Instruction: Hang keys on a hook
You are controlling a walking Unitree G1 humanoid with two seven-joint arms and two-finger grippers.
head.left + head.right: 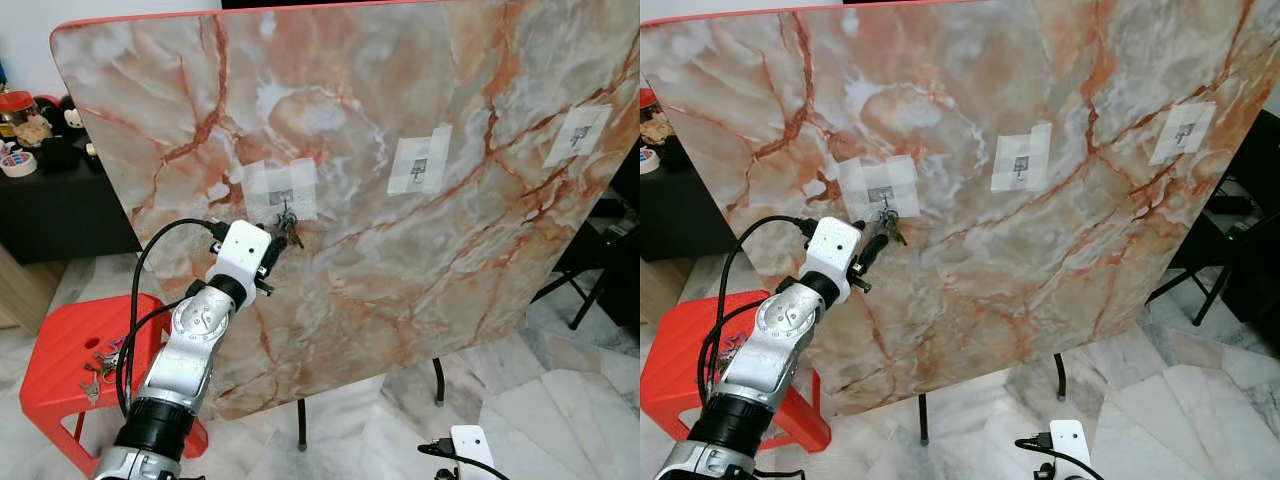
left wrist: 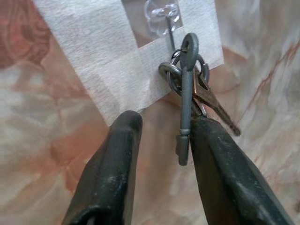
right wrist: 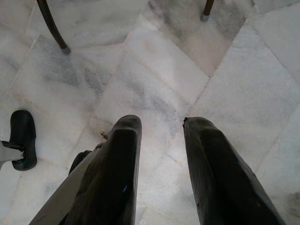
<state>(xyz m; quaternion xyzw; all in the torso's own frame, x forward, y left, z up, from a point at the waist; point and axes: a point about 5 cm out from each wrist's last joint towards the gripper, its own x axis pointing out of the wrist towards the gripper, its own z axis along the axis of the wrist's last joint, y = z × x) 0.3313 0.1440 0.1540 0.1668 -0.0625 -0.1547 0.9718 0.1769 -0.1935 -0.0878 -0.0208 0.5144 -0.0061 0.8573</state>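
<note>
Left arm (image 1: 185, 350): silver, rounded metal segments, black collar joints, white boxy wrist housing. Black cable loops from wrist back to forearm. Left gripper (image 2: 161, 136): two long matte-black fingers, scuffed. Right gripper (image 3: 157, 140): same black fingers; white wrist housing, black cable.

I see even, soft daylight in both eye views, sharp, with no motion blur. The marble board (image 1: 400, 250) shows faint sheen, no hard glare. In the left wrist view the keys (image 2: 194, 89) are crisp while the near fingers (image 2: 112, 173) blur softly. The floor tiles (image 3: 154, 65) look bright, mildly shadowed.
</note>
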